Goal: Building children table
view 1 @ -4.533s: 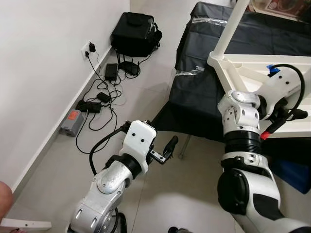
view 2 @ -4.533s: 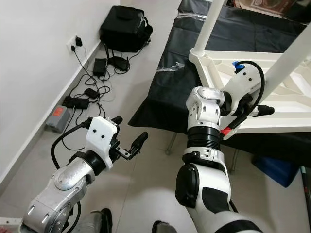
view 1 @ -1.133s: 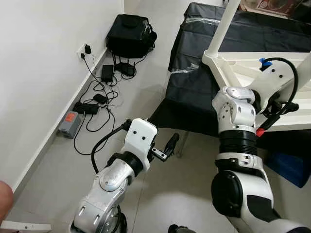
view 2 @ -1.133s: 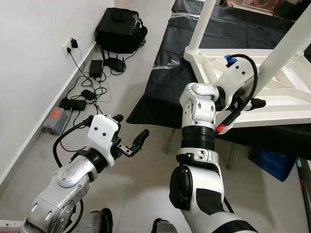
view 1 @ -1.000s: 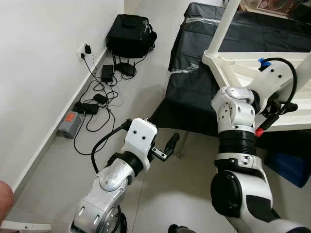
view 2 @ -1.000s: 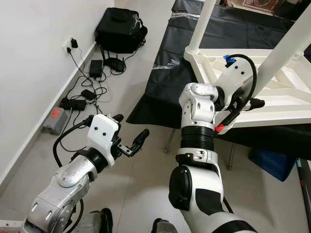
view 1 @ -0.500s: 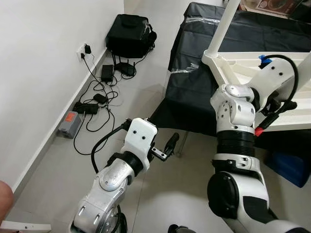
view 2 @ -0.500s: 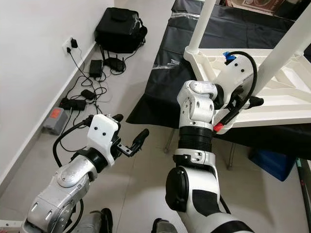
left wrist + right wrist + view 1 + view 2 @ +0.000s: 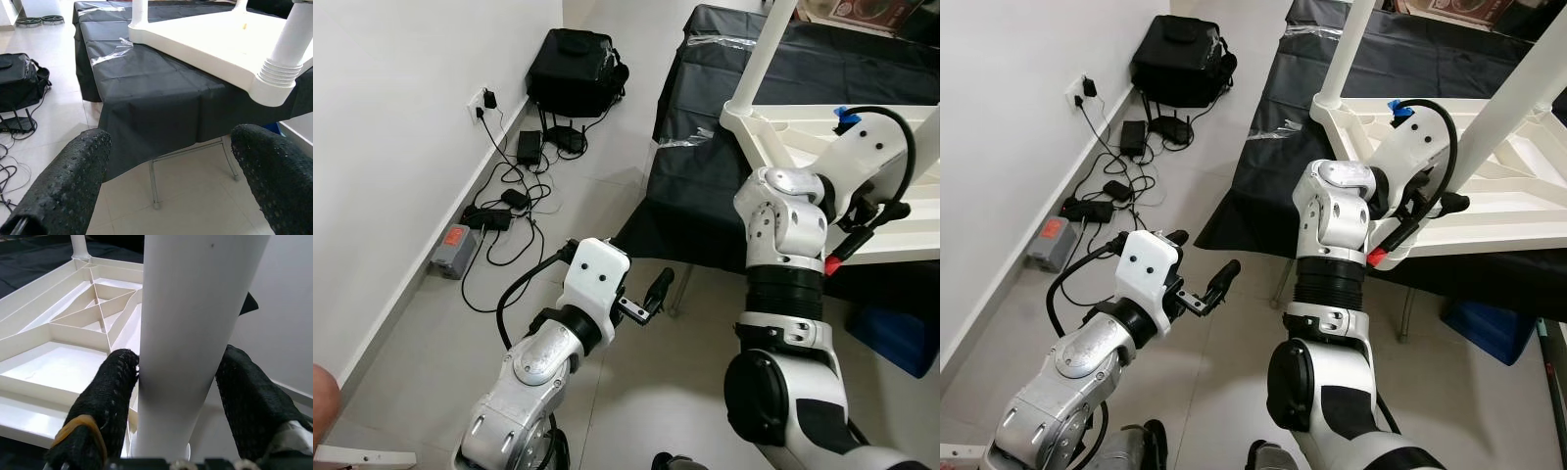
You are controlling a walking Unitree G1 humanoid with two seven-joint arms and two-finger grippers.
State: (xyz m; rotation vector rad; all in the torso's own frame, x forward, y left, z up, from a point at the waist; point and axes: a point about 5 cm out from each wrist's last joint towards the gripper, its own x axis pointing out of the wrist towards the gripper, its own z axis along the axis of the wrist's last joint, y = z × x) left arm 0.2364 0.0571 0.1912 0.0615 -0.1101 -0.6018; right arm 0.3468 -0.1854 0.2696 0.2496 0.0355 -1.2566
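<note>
My right gripper (image 9: 173,382) clasps a white table leg (image 9: 195,333).
The leg stands between its two fingers (image 9: 110,396), touching both, on the upturned white table (image 9: 1518,186) — this lies on a black cloth (image 9: 705,176). My left gripper (image 9: 171,166) is wide open and holds nothing, with the floor (image 9: 186,196) below it.

Silver arms (image 9: 540,362) — white wrist housings, black cables.

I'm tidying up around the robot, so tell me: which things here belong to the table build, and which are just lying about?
Part of the job:
- white table top, upside down on the black-covered bench
- white table leg, between the right gripper fingers
- second leg
- left gripper, open, idle

Lying about:
- black bag
- chargers and cables
- blue box
</note>
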